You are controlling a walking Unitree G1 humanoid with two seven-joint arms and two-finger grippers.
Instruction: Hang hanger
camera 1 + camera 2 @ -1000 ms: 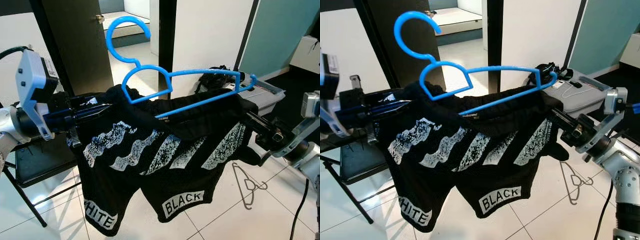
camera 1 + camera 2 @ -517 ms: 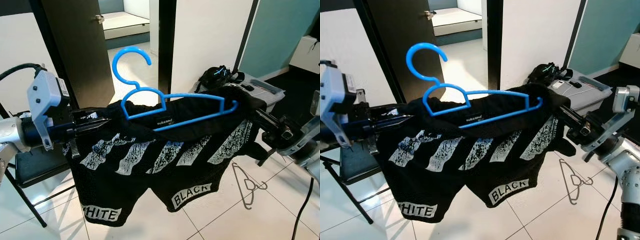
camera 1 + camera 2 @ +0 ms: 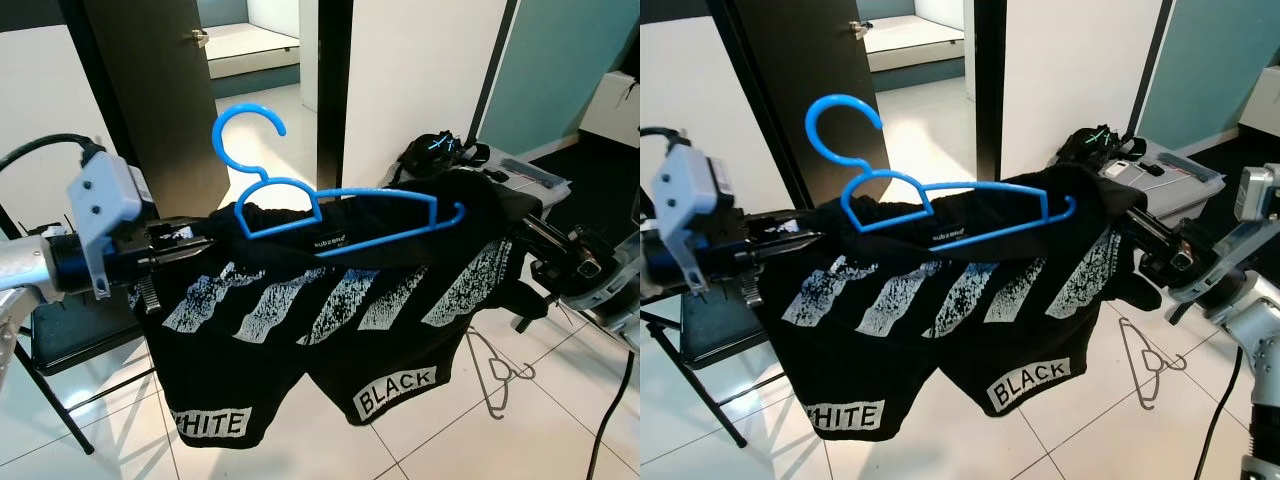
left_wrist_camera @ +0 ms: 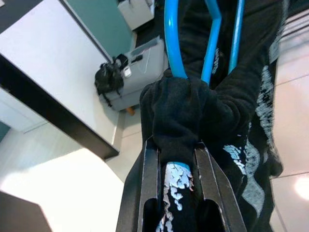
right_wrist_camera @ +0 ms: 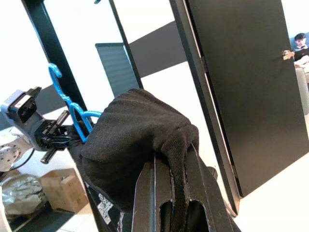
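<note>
The left gripper (image 3: 205, 240) reaches in level from the robot's left, its silver arm roughly horizontal with a grey camera block above the wrist. Its two black fingers (image 4: 149, 179) are clamped on a bunched corner of the black shorts (image 3: 320, 310); in the left wrist view the cloth sits pinched between them, and the blue hanger (image 3: 330, 215) rises straight out of that bunch just past the fingertips. So the hanger's shoulder end lies right beside this gripper, touching the fabric it grips, with the hook (image 3: 245, 135) standing up above and slightly beyond it.

The hanger runs from the left gripper across to the right one, threaded inside the waistband, its lower bar tilted a little upward toward the right. The shorts hang down from it between the two grippers, stretched fairly flat. White brushed stripes slant across both legs; a white box on the leg nearer the left gripper reads "WHITE" (image 3: 210, 422), and one on the other leg reads "BLACK" (image 3: 397, 388). A small black label inside the waistband (image 3: 330, 240) carries white print that reads "SUBZERO".

The right gripper (image 3: 1140, 225) comes in from the robot's right, forearm angled up toward the cloth. Its fingers (image 5: 154, 188) are closed on the other corner of the waistband, fabric folded over their tips. The hanger's far end curls up just beside this gripper.
</note>
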